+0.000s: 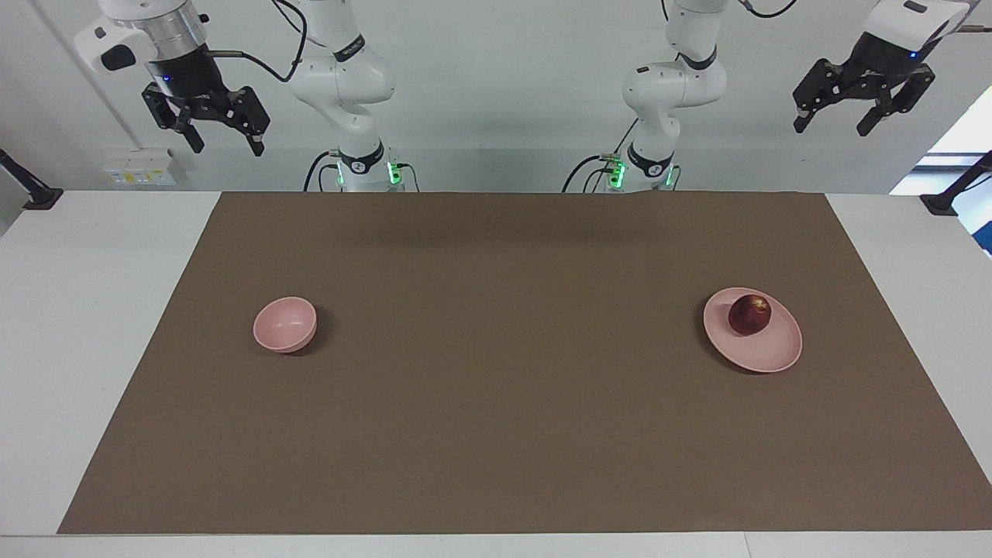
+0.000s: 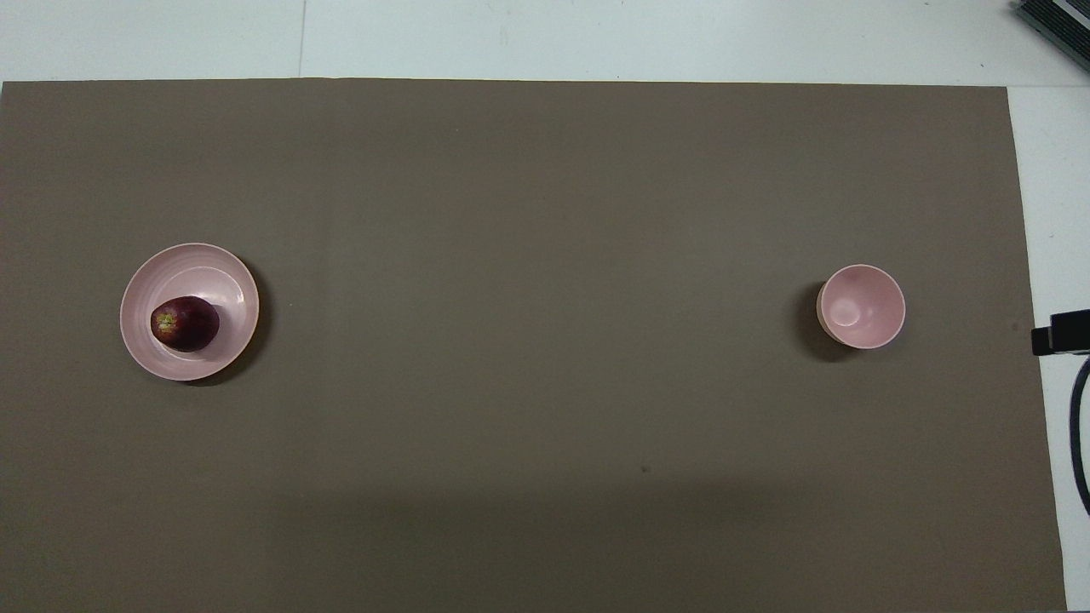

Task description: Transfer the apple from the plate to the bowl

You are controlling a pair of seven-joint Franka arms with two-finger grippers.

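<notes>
A dark red apple (image 1: 749, 314) (image 2: 185, 323) sits on a flat pale pink plate (image 1: 767, 353) (image 2: 217, 272) toward the left arm's end of the table. A small deep pale pink bowl (image 1: 285, 325) (image 2: 861, 306) stands empty toward the right arm's end. My left gripper (image 1: 831, 123) is open, held high at the robots' edge of the table, off the mat at the left arm's end. My right gripper (image 1: 225, 142) is open, held high at the robots' edge at the right arm's end. Neither gripper shows in the overhead view.
A brown mat (image 1: 511, 387) (image 2: 528, 383) covers most of the white table. Black mounts stand at the table's two ends (image 1: 942, 203) (image 1: 39, 198). A black device with a cable (image 2: 1060, 332) lies off the mat beside the bowl.
</notes>
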